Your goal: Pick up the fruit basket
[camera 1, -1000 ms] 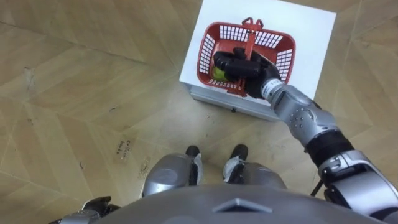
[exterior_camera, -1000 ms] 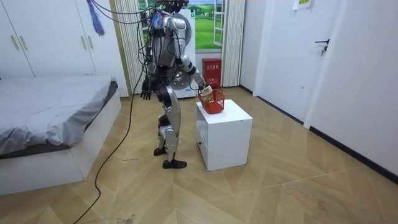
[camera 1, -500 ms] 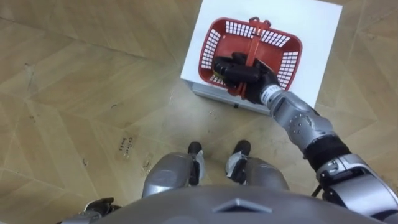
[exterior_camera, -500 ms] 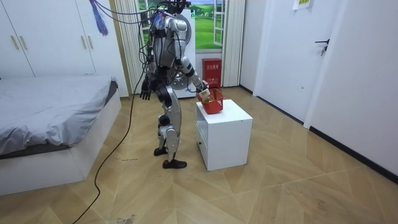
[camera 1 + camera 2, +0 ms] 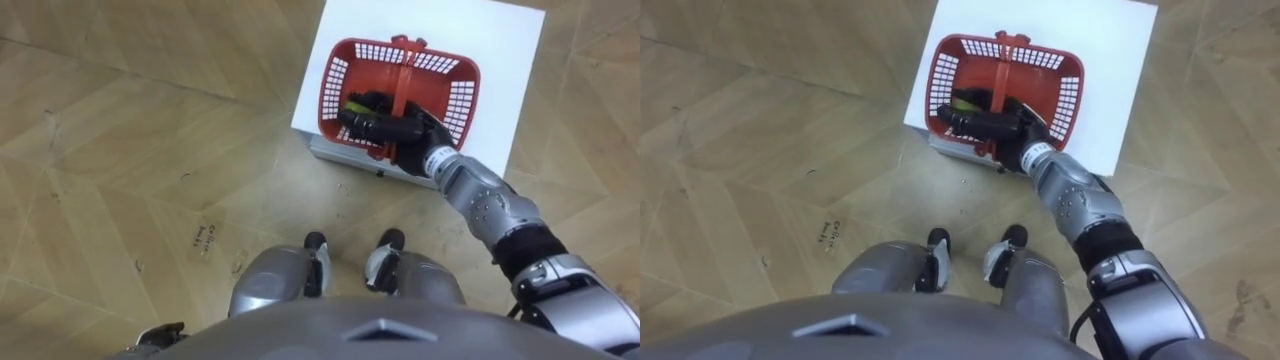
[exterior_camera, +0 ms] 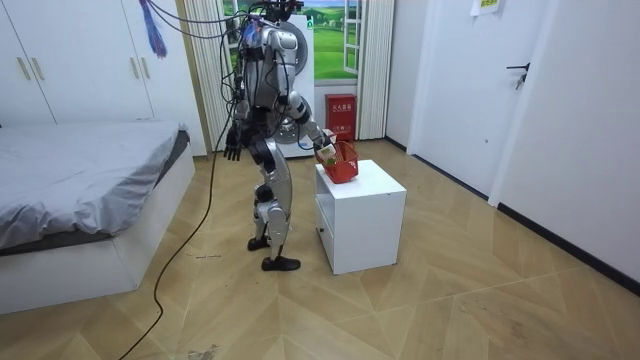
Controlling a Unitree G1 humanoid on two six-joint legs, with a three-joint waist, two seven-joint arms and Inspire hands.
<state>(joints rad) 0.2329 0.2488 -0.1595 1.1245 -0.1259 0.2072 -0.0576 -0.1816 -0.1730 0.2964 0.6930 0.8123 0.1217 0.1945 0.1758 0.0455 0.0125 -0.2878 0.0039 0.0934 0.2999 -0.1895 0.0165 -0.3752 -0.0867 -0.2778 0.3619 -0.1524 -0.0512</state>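
Inside the red basket [image 5: 461,96], yellow-green fruit [image 5: 966,100] lies under the right hand [image 5: 408,133].

I log: basket [image 5: 461,98] red, grid-slotted walls; cabinet [image 5: 510,60] under basket plain white; right hand [image 5: 410,128] at basket black; floor [image 5: 130,150] below basket tan herringbone wood.

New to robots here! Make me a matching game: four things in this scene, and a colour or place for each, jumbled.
Things:
1. fruit basket
2. right hand
3. left hand
4. cabinet

Descriptions:
A. white
B. hanging beside the robot's hip
C. red
D. reaching in under the handle

Pairs: 1-C, 2-D, 3-B, 4-A
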